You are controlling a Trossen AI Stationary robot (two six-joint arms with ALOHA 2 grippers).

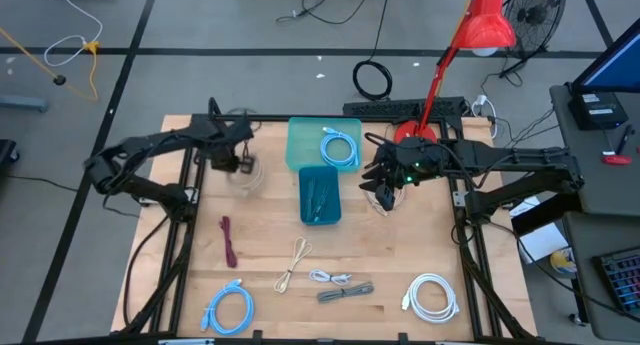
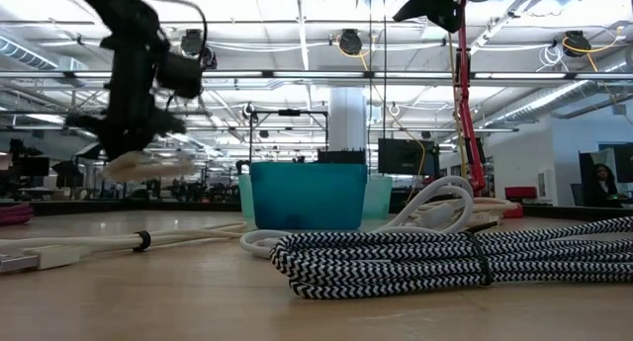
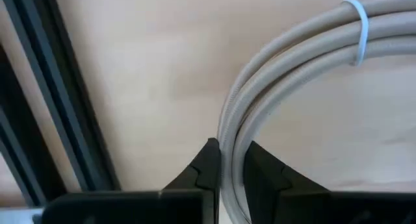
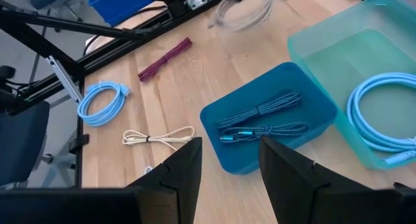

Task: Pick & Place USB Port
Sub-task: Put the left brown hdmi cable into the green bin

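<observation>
A coiled beige USB cable (image 3: 286, 55), bound with a white tie (image 3: 356, 29), hangs under my left gripper (image 3: 229, 152), which is shut on it near the table's far left (image 1: 232, 163). In the low view the coil (image 2: 148, 165) is above the tabletop. My right gripper (image 4: 229, 152) hovers open and empty above the table's middle right (image 1: 385, 195), beside a dark blue bin (image 1: 306, 207) holding dark braided cables. A teal bin (image 1: 300, 135) behind it holds a light-blue cable (image 1: 340, 148). My left gripper pinches the coil's bundled strands (image 3: 231, 130) between its two fingers, at one spot on the loop. The fingers come from above, pointing down, and lie across the strands. The coil is lifted clear of the table and reaches out to one side of the fingers.
Loose cables lie toward the near edge: maroon (image 1: 230, 241), cream (image 1: 293, 265), grey braided (image 1: 345, 291), a white coil (image 1: 432, 295), a light-blue coil (image 1: 228, 310). Black frame rails (image 1: 185, 200) run along both table sides. A red lamp (image 1: 485, 25) stands at the far right.
</observation>
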